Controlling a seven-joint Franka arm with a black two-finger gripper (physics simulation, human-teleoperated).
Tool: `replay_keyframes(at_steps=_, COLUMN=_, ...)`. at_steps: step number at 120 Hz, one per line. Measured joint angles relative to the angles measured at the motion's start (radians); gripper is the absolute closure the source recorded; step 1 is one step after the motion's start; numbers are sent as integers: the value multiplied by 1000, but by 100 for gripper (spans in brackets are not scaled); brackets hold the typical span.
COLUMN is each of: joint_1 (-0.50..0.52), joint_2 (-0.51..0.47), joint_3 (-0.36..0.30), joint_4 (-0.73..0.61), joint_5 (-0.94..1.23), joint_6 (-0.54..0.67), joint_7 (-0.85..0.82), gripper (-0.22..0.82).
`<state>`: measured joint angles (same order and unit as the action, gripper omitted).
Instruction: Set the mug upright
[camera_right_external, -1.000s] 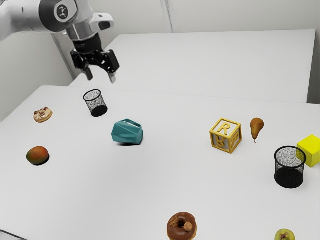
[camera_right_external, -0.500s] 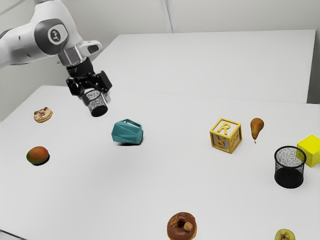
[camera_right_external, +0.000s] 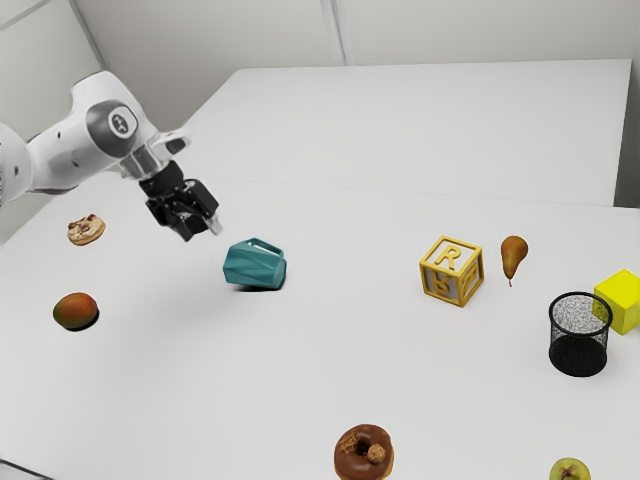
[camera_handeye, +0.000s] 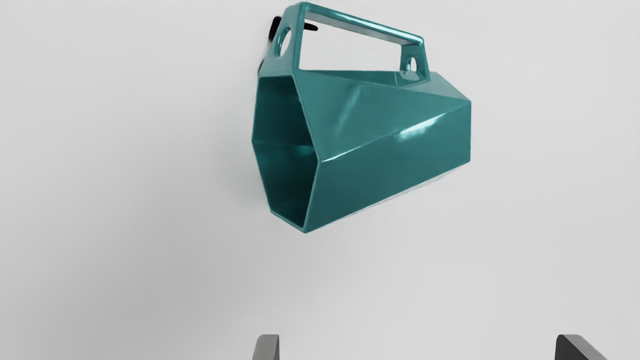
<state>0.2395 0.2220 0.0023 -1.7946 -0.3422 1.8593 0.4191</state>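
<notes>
My gripper (camera_right_external: 201, 232) is low over the table at the exterior view's left, a short way from the teal mug (camera_right_external: 255, 265) and not touching it. The faceted mug (camera_handeye: 385, 130) lies on its side, its dark mouth facing sideways and its handle on the upper side in the wrist view. At that view's bottom edge the two fingertips of my gripper (camera_handeye: 417, 347) stand wide apart with nothing between them.
Toward the exterior view's left are a pale donut (camera_right_external: 86, 230) and a mango (camera_right_external: 76, 311). A letter block (camera_right_external: 452, 271), pear (camera_right_external: 514, 257), black mesh cup (camera_right_external: 578, 335) and yellow block (camera_right_external: 620, 301) stand toward its right. A chocolate donut (camera_right_external: 363, 453) lies near the front.
My hand has come down and closer to the mug, tilting as it moved. It now hides the mesh cup that stood behind the mug. The mug has not moved.
</notes>
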Motion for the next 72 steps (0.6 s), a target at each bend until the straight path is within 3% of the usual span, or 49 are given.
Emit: replay_keyframes(at_steps=72, joint_1=39, joint_2=220, joint_3=1, joint_4=87, joint_5=-225, joint_6=44, joint_7=269, gripper=0)
